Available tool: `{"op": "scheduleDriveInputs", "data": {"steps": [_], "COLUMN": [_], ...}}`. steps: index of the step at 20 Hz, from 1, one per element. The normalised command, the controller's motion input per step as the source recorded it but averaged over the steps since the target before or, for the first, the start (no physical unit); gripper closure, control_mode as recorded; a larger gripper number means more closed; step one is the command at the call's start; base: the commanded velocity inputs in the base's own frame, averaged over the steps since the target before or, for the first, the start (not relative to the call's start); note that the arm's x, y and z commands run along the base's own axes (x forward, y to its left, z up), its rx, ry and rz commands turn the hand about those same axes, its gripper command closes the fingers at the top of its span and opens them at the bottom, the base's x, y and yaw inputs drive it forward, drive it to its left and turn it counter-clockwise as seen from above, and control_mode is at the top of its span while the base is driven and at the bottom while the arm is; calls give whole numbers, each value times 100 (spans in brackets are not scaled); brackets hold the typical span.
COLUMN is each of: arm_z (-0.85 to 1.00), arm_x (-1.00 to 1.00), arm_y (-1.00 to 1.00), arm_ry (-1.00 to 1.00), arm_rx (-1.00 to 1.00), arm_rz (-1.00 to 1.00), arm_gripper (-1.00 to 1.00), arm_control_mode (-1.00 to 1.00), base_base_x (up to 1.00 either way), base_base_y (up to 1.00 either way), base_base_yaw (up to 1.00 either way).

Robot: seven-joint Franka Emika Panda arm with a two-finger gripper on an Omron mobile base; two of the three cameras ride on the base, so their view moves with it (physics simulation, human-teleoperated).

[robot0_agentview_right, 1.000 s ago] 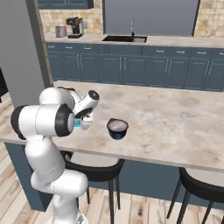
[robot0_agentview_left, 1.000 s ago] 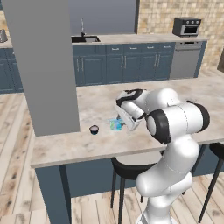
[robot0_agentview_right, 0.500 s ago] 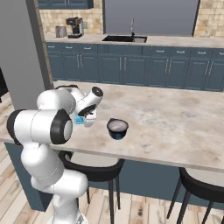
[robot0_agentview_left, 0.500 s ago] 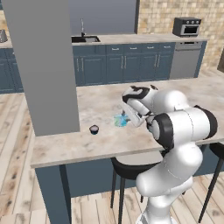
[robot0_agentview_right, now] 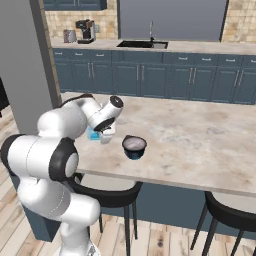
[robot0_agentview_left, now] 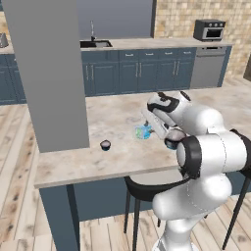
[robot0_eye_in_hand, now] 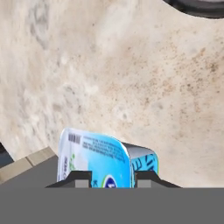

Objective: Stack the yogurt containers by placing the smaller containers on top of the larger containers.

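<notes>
My gripper [robot0_agentview_left: 148, 128] is shut on the light-blue boxy container [robot0_agentview_left: 142, 131], one of the smaller containers, and holds it just over the island counter [robot0_agentview_left: 117, 112]. In the hand view the container [robot0_eye_in_hand: 103, 157] sits between both fingertips [robot0_eye_in_hand: 78, 178]. The larger container, a wide dark bowl-shaped cup with a pale top [robot0_agentview_right: 134, 145], stands on the counter to the right of the gripper [robot0_agentview_right: 102, 135]. Its rim [robot0_eye_in_hand: 197, 6] shows at the top right of the hand view, and in the left base view the arm partly covers the cup [robot0_agentview_left: 171, 142]. The tiny dark cup [robot0_agentview_left: 105, 144] stands alone near the counter's front left.
A tall grey pillar [robot0_agentview_left: 49, 73] rises from the counter's left end. Dark stools [robot0_agentview_right: 107, 195] stand under the front edge. The back wall holds blue cabinets, a sink [robot0_agentview_right: 142, 44], a coffee machine [robot0_agentview_right: 85, 30] and a small oven [robot0_agentview_left: 210, 29].
The gripper has carried the light-blue container along the counter away from the tiny dark cup and closer to the large dark cup. The two dark cups have not moved.
</notes>
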Motion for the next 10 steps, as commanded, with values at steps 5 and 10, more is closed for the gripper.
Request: {"op": "scheduleDriveInputs", "data": {"steps": [5, 10], "arm_z": [34, 33], "arm_x": [-22, -23], "arm_y": [-24, -26], "arm_ry": [-1, -2], "arm_rx": [0, 0], "arm_rz": [0, 0], "arm_gripper": [100, 100], "arm_control_mode": [-100, -100], "base_base_x": [0, 0], "base_base_y": [0, 0], "base_base_yaw": [0, 0]}}
